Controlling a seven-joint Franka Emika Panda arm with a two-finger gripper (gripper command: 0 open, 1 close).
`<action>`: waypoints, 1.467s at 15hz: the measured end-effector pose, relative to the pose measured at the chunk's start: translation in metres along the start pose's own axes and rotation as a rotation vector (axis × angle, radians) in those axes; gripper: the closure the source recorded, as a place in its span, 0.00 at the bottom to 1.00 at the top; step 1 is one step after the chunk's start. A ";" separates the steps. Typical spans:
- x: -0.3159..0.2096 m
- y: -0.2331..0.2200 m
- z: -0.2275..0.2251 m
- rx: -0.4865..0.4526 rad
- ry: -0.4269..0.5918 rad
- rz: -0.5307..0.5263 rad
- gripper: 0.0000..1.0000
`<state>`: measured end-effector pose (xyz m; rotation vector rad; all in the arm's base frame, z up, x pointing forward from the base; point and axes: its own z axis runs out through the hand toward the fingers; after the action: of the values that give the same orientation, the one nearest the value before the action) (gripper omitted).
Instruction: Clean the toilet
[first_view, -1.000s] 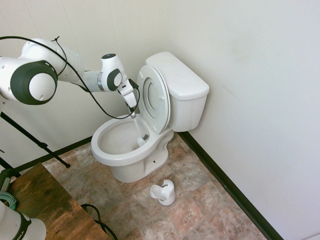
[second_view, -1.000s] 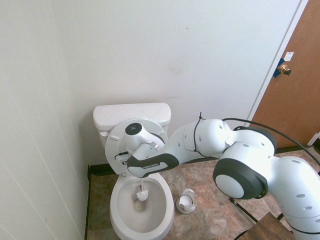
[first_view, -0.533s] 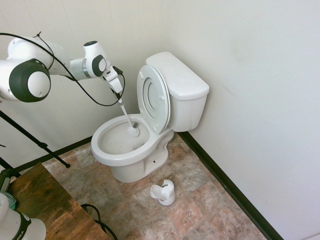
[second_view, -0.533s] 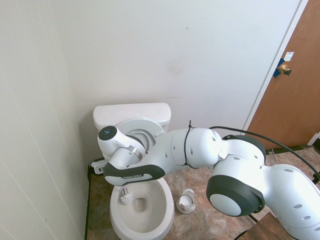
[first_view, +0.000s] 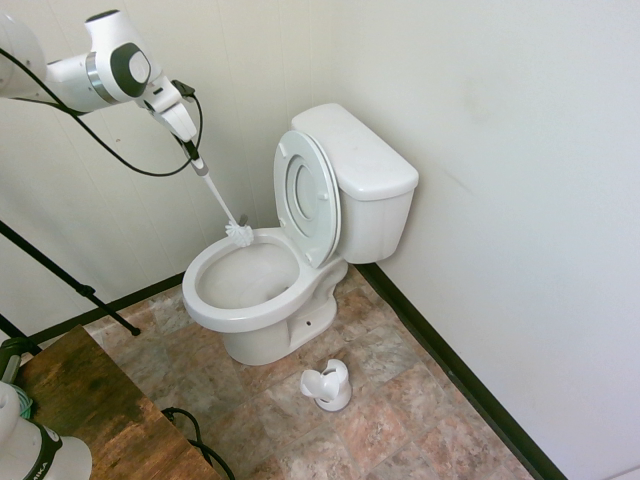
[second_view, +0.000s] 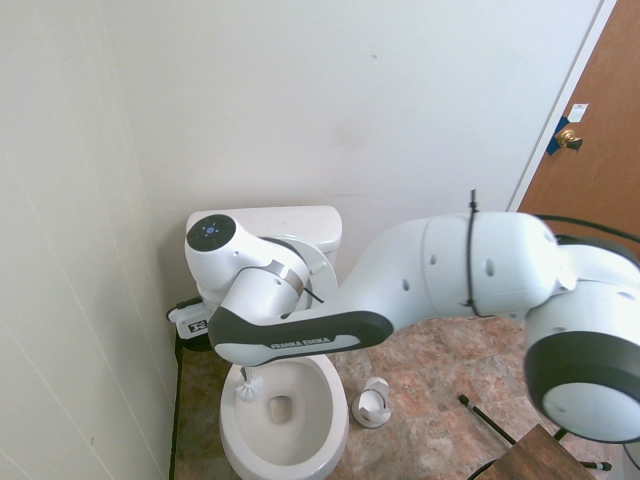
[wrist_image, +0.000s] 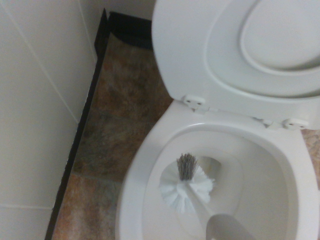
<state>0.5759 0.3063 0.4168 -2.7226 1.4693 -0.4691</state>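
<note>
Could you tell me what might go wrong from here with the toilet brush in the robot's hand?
The hand grips the brush at its handle's upper end, so the head could swing or twist if it catches the bowl. The head hangs near the rim, so drips might land outside. The raised lid stands close by and could get knocked.
</note>
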 end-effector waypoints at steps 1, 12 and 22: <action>0.014 0.014 -0.016 0.009 0.005 0.029 1.00; 0.192 0.286 -0.008 -0.037 0.021 0.356 1.00; 0.248 0.321 0.151 -0.133 -0.005 0.472 1.00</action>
<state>0.4815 -0.0958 0.2866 -2.3314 2.1205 -0.3514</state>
